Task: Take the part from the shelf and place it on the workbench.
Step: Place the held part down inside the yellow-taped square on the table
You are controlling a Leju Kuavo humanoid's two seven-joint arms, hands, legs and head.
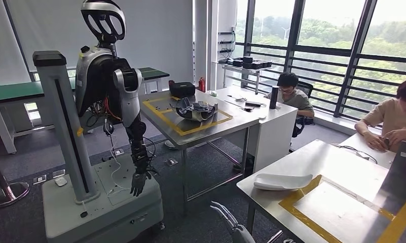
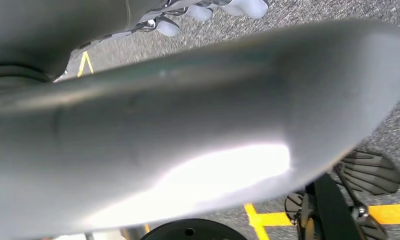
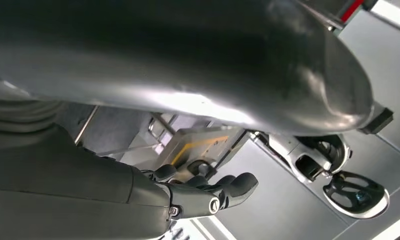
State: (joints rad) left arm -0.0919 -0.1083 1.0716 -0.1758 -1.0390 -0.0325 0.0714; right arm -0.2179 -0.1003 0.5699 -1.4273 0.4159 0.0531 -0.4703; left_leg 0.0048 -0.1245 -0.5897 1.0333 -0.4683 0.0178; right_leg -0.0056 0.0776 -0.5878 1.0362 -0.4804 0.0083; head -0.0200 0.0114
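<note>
The part point(image 1: 282, 180), a pale, long curved shell, lies on the near left corner of the steel workbench point(image 1: 342, 167), beside a yellow-taped rectangle point(image 1: 337, 207). My right hand point(image 1: 230, 218) hangs below that corner over the floor. It is apart from the part, with its fingers spread and nothing in them. The right wrist view shows the right hand point(image 3: 153, 192) with its thick thumb point(image 3: 212, 75) held off the dark fingers point(image 3: 222, 190) and an empty gap between. In the left wrist view my left hand point(image 2: 188, 125) holds nothing, over grey floor.
Another humanoid robot point(image 1: 109, 86) stands on a wheeled stand at the left. A steel table point(image 1: 231, 124) carries several parts inside a yellow frame. Two people point(image 1: 289, 91) point(image 1: 398, 114) sit at desks by the windows. A dark slanted panel point(image 1: 401, 177) stands on the workbench's right.
</note>
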